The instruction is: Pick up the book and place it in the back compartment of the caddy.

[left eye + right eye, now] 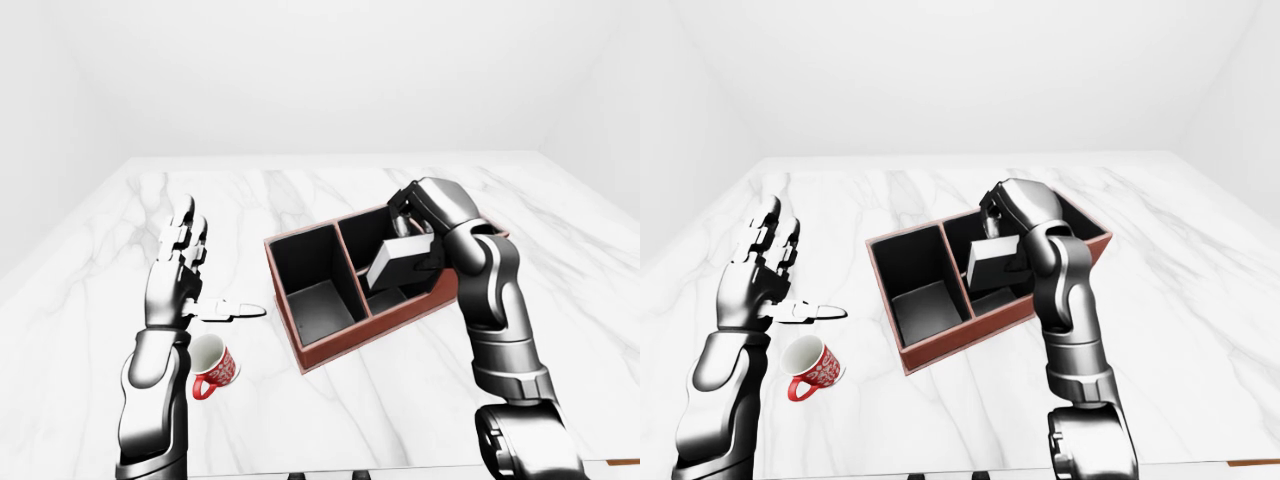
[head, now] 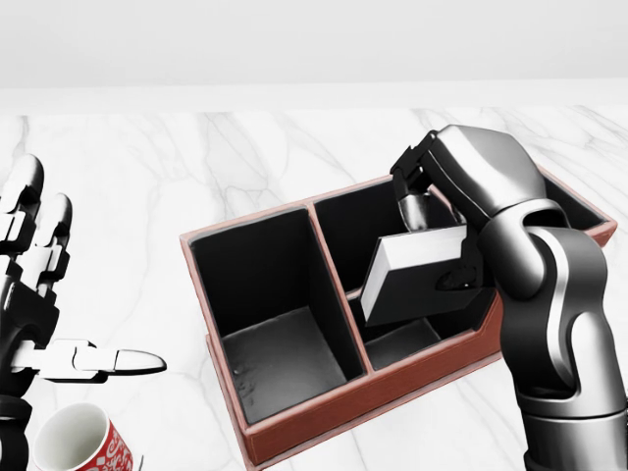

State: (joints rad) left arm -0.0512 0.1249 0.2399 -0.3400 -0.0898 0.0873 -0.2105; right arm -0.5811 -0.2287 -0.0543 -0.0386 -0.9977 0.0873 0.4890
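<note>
The book (image 2: 412, 280), dark-covered with white page edges, is tilted in my right hand (image 2: 439, 247), whose fingers are shut on it. It hangs over the right side of the red-brown caddy (image 2: 294, 432), above the divider between the upper-right compartment (image 2: 358, 231) and the small lower-right one (image 2: 402, 343). Its lower end dips inside the caddy walls. The large left compartment (image 2: 280, 314) holds nothing. At the left of the head view my left hand (image 2: 69, 285) is raised and open, fingers spread and thumb pointing right, well clear of the caddy.
A red-and-white mug (image 1: 212, 365) stands on the white marble table (image 2: 196, 167) just below my left hand. The table's far edge meets a plain white wall. My right forearm (image 2: 559, 324) covers part of the caddy's front wall.
</note>
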